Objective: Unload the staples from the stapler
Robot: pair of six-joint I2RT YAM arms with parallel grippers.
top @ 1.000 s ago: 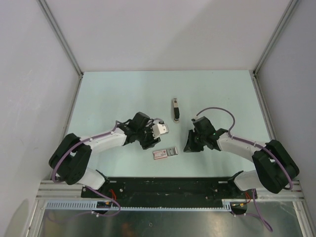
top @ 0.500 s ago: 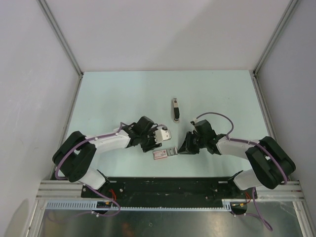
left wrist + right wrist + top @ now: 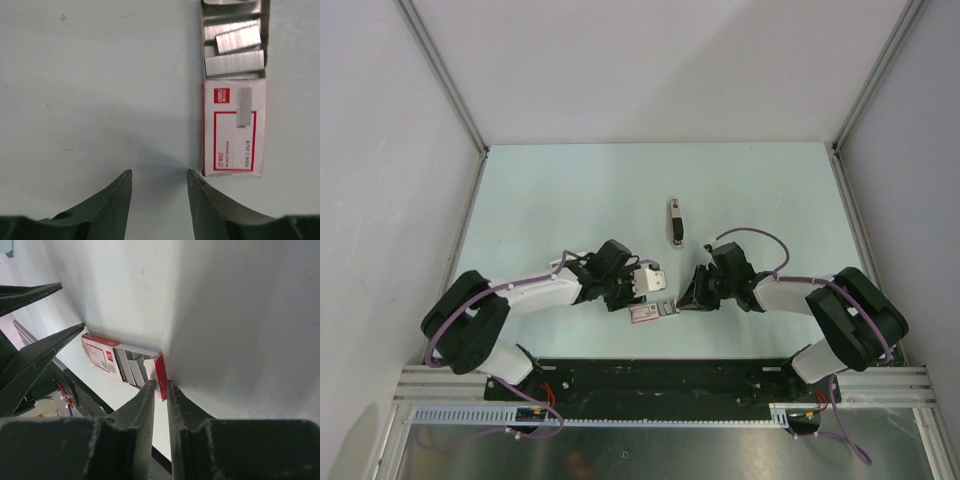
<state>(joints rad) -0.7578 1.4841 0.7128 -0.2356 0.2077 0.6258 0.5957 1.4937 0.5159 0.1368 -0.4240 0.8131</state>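
The stapler [image 3: 675, 221], small and dark with pale ends, lies on the table beyond both grippers, touched by neither; the wrist views do not show it. A red-and-white staple box [image 3: 653, 310] lies between the arms, its tray slid out with strips of staples [image 3: 234, 62] inside. My left gripper [image 3: 633, 299] hovers open by the box's closed end [image 3: 234, 130], nothing between its fingers [image 3: 200, 200]. My right gripper [image 3: 161, 384] is low at the tray end, narrowly open, its jaws either side of the red end flap [image 3: 161, 371].
Pale green table [image 3: 570, 190] walled in grey on three sides. A black rail [image 3: 660, 375] with the arm bases runs along the near edge, just in front of the box. My left fingers [image 3: 55, 342] show at the left of the right wrist view.
Both arms have come down and inward to the staple box. My right gripper moved left onto the tray end and opened slightly. The left gripper dropped beside the closed end.
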